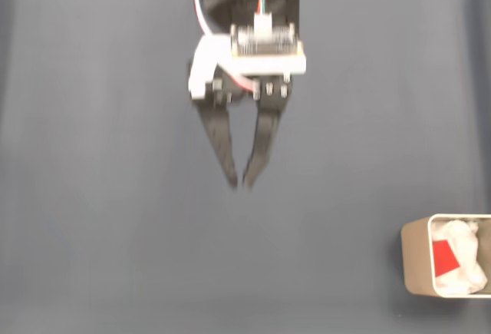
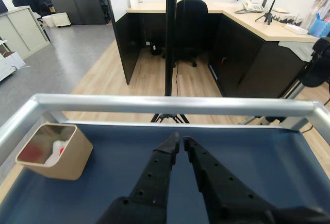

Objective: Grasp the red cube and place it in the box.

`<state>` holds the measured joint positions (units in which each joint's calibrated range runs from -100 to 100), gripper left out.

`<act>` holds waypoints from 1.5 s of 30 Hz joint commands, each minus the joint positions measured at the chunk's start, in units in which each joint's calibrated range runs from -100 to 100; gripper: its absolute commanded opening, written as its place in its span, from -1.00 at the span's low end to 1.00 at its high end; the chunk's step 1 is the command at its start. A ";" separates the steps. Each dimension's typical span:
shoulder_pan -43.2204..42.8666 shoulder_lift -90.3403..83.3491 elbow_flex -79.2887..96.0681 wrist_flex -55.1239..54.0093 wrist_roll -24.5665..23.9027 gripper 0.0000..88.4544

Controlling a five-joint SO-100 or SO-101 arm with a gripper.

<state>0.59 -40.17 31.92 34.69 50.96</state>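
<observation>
Here, in the fixed view, the black pincer point(image 1: 239, 183) hangs over the middle of the dark blue-grey tabletop point(image 1: 100, 196), its two fingers converging downward until the tips sit just beside each other with only a sliver of gap, nothing between them, so it is all but closed and empty. A white bracket and a small circuit board point(image 1: 265, 40) with a pink cable sit on top of the wrist. Well apart from it, at the lower right corner, the beige-grey box point(image 1: 414, 261) stands on the tabletop, cut off by the right edge; the red cube point(image 1: 444, 259) lies inside it on the left part of the white padding point(image 1: 468, 253). In the wrist view, the pincer point(image 2: 180, 140) reaches away from the camera over the blue tabletop point(image 2: 268, 157), tips nearly meeting and holding nothing. The box point(image 2: 62, 159) stands to the far left, a patch of red point(image 2: 35, 151) and white padding showing within. A metal rail point(image 2: 170, 104) borders the far edge, with office desks and a black chair point(image 2: 191, 20) beyond.
</observation>
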 commanded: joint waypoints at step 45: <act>-0.31 -59.75 67.90 41.22 -1.51 -1.00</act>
<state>0.52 -100.00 99.37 74.38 48.62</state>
